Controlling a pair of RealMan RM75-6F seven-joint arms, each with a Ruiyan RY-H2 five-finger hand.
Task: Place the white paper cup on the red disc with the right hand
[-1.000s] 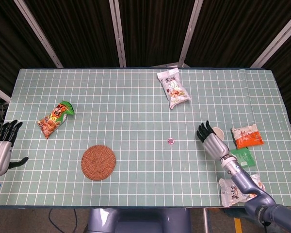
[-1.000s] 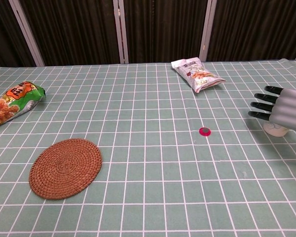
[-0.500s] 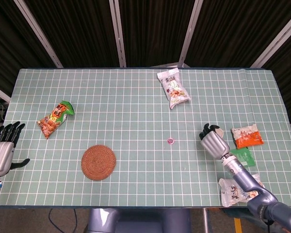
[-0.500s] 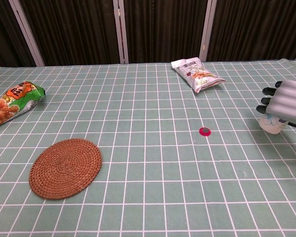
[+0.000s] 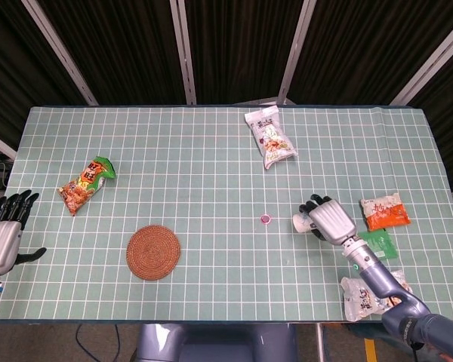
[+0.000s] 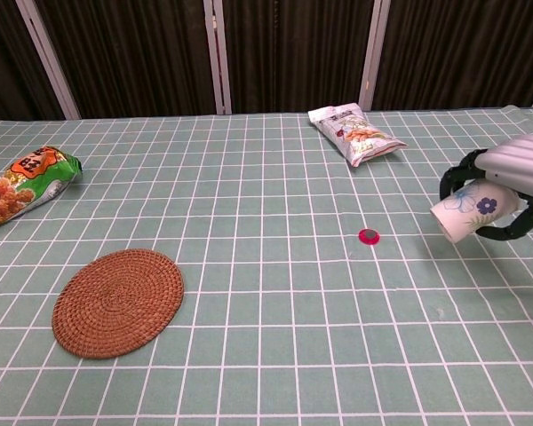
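A white paper cup point(image 6: 473, 210) with a blue flower print hangs tilted on its side above the table, its base pointing left. My right hand point(image 6: 508, 185) grips it from above, fingers curled around its body; in the head view the right hand point(image 5: 329, 219) covers most of the paper cup point(image 5: 300, 222). The small red disc point(image 6: 368, 236) lies flat on the mat left of the cup, also seen as the red disc point(image 5: 265, 219) in the head view. My left hand point(image 5: 6, 230) hovers at the table's left edge, fingers spread, holding nothing.
A woven brown coaster point(image 5: 153, 252) lies front left. A green-orange snack bag point(image 5: 86, 184) sits at the left and a white snack bag point(image 5: 270, 138) at the back. An orange packet point(image 5: 384, 213), green packet point(image 5: 378, 243) and another bag point(image 5: 370, 296) crowd the right side.
My right hand closed around the cup, lifted it off the table and carried it left toward the red disc, tipping it sideways. The left hand stayed put.
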